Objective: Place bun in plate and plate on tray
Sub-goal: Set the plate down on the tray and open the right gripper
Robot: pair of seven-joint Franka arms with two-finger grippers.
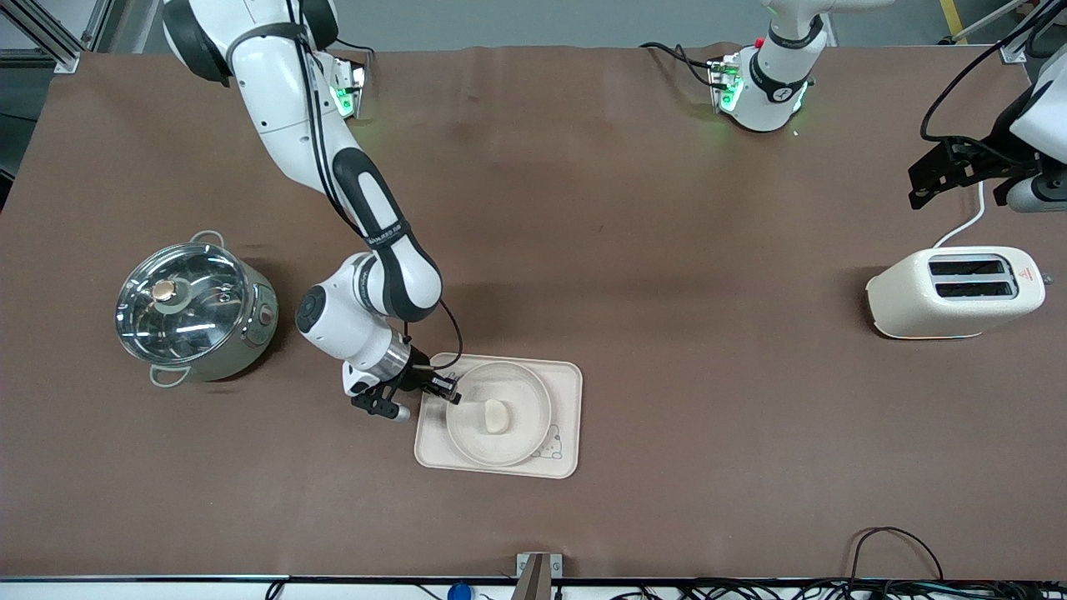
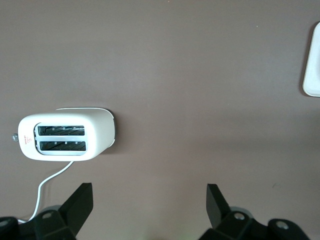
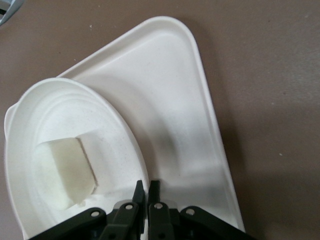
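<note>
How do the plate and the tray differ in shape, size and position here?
The plate is round with a raised rim; the tray is rectangular with rounded corners. The plate is smaller and sits on the tray, which lies on the table. The plate holds the bun; the tray shows a small drawing at one corner. Both are plain cream-white. The right gripper pinches the plate's rim.

Brown table (image 1: pixel 633 250), grey floor (image 1: pixel 533 21)
</note>
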